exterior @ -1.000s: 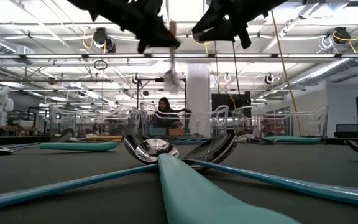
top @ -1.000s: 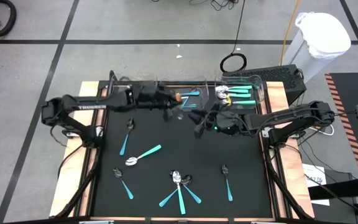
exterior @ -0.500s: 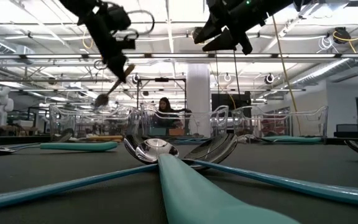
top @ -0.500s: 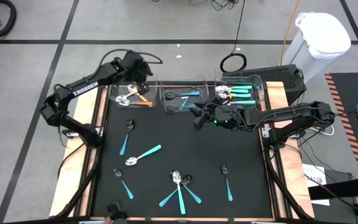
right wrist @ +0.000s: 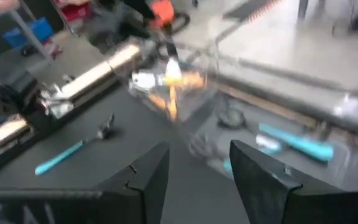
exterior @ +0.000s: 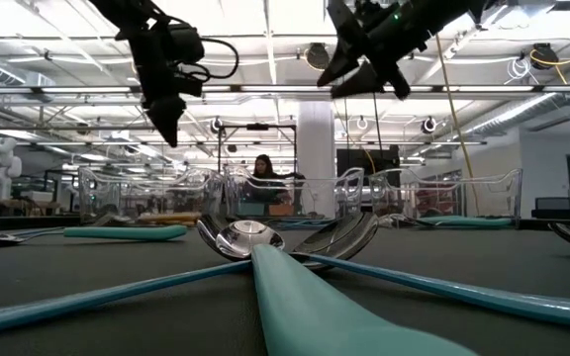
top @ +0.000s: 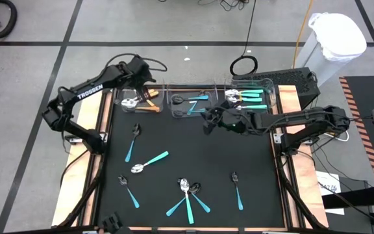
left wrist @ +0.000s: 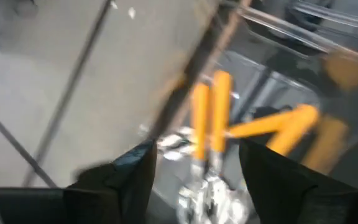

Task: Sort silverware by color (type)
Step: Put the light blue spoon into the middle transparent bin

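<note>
My left gripper hangs open above the clear left bin at the table's far left. Orange-handled spoons lie in that bin below its fingers, and nothing is between them. My right gripper hovers open and empty over the black mat, just in front of the middle bin, which holds teal-handled spoons. Further teal-handled spoons lie flat on the mat: one at the left, one with a silver bowl, and a crossed cluster near the front edge.
A third clear bin at the far right holds teal spoons with an orange bit. Single spoons lie at the mat's front left and front right. The mat's middle between the two arms is bare. A person sits in the room behind the table.
My left gripper has carried an orange-handled spoon from over the middle bin toward the table's left, to above the left bin. It has opened there, and the spoon no longer hangs from it. My right gripper has shifted a little toward the far edge.
</note>
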Controlling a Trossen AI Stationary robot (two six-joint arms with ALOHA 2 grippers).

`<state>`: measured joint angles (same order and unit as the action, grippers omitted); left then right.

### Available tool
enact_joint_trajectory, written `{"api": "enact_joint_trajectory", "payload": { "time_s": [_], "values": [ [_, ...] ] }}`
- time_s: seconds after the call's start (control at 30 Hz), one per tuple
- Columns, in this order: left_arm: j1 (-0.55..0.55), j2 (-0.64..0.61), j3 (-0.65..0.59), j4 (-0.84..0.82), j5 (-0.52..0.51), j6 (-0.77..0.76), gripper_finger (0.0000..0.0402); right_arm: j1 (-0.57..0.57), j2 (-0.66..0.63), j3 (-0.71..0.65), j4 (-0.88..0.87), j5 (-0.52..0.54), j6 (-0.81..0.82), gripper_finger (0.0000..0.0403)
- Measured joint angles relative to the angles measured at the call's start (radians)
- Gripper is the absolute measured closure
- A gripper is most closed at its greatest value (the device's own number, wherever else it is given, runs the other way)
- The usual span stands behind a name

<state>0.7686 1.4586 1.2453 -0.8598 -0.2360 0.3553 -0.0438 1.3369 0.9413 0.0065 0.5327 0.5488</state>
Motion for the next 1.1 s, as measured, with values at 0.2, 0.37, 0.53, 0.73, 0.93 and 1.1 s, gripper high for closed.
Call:
{"api": "enact_joint_trajectory", "payload": {
  "time_s": [0.2, 0.37, 0.53, 0.73, 0.93, 1.1],
  "values": [
    [-0.081, 0.0, 0.0, -0.099, 0.184, -0.212, 0.0163, -0.029, -0.003, 0.0, -0.171, -0.203, 0.174, 0.0236],
    [-0.221, 0.0, 0.0, -0.099, 0.209, -0.312, 0.0163, -0.032, -0.003, 0.0, -0.38, -0.417, 0.313, 0.0236],
    [-0.354, 0.0, 0.0, -0.082, 0.206, -0.437, 0.0162, 0.037, -0.003, 0.0, -0.573, -0.535, 0.41, 0.0236],
    [-0.481, 0.0, 0.0, -0.083, 0.206, -0.57, 0.0162, 0.174, -0.043, 0.0, -0.662, -0.536, 0.506, 0.0236],
    [-0.578, -0.006, 0.0, -0.062, 0.206, -0.694, 0.0162, 0.307, -0.085, 0.0, -0.674, -0.491, 0.592, 0.0236],
    [-0.67, -0.006, 0.0, 0.086, 0.206, -0.779, 0.0162, 0.396, -0.053, 0.0, -0.633, -0.484, 0.524, 0.0236]
  ]
}}
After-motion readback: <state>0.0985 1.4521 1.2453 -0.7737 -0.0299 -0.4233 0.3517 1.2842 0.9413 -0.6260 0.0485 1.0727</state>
